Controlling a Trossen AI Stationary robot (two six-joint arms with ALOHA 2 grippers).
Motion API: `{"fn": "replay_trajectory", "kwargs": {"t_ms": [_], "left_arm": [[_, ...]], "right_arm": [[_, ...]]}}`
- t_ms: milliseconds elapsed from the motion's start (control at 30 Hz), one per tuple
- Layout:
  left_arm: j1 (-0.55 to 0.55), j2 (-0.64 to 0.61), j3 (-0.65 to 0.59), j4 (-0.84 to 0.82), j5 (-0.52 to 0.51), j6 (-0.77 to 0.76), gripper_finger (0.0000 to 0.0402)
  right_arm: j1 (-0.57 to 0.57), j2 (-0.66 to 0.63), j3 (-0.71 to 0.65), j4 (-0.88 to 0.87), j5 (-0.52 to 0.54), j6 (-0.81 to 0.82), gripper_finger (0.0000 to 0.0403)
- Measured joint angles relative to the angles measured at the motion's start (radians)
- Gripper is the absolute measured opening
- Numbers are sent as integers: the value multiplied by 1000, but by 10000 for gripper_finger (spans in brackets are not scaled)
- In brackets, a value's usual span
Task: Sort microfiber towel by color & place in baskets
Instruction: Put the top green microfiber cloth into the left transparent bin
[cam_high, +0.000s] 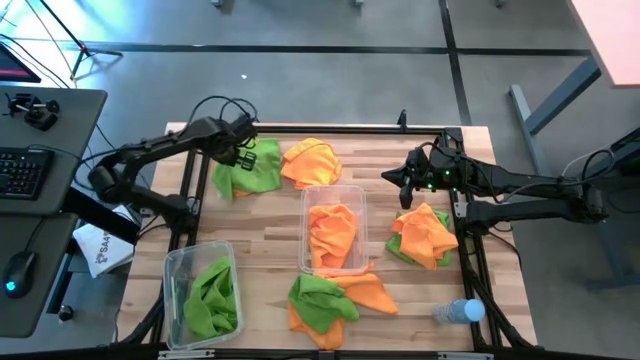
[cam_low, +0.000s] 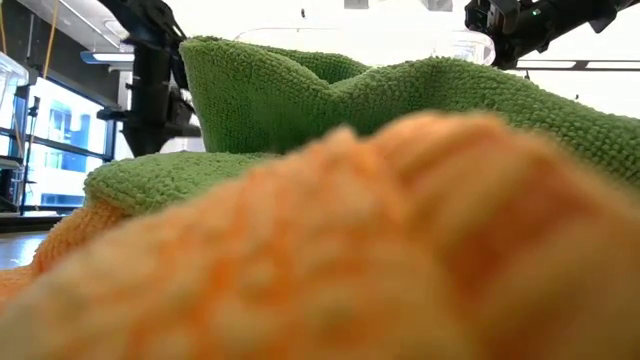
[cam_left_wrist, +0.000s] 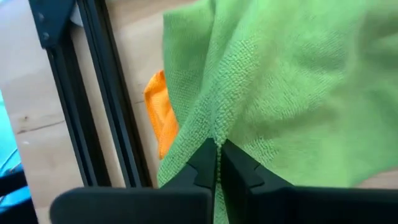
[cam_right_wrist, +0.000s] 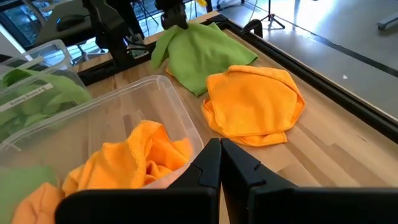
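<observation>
A green microfiber towel (cam_high: 258, 170) lies at the table's far left, with my left gripper (cam_high: 246, 154) shut on it. An orange cloth (cam_left_wrist: 160, 115) peeks out from under its edge. Another orange towel (cam_high: 312, 160) lies beside it. A clear basket (cam_high: 357, 205) in the middle holds orange towels, and a second basket (cam_high: 172, 275) at the near left holds green ones. Mixed piles lie at the right (cam_high: 425, 235) and the near middle (cam_high: 335, 298). My right gripper (cam_high: 408, 182) hovers shut over the table, right of the middle basket, touching nothing. My left gripper pinches a raised fold of the green towel (cam_left_wrist: 219, 132) between its two fingers. The fingers come steeply from above, slanting down. The cloth gathers into a ridge at the fingertips, and the rest of the towel (cam_right_wrist: 202, 53) lies spread on the table.
A clear water bottle with a blue cap (cam_high: 458, 312) lies at the near right corner. Black frame rails (cam_left_wrist: 109, 93) run along the table's edges, close to my left gripper. In the low view, green and orange towels (cam_low: 400, 200) close to the camera block most of the picture.
</observation>
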Motion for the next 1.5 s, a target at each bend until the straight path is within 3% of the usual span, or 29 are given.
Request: {"fn": "replay_trajectory", "kwargs": {"t_ms": [333, 633, 1267, 1500], "left_arm": [[-81, -347, 38, 17, 44, -32, 1], [-209, -560, 165, 98, 67, 91, 0], [-471, -603, 378, 104, 318, 185, 0], [-615, -586, 396, 102, 317, 148, 0]], "right_arm": [[0, 0, 0, 0, 33, 2, 0], [0, 0, 0, 5, 76, 2, 0], [0, 10, 1, 5, 78, 5, 0], [1, 22, 1, -3, 80, 97, 0]]}}
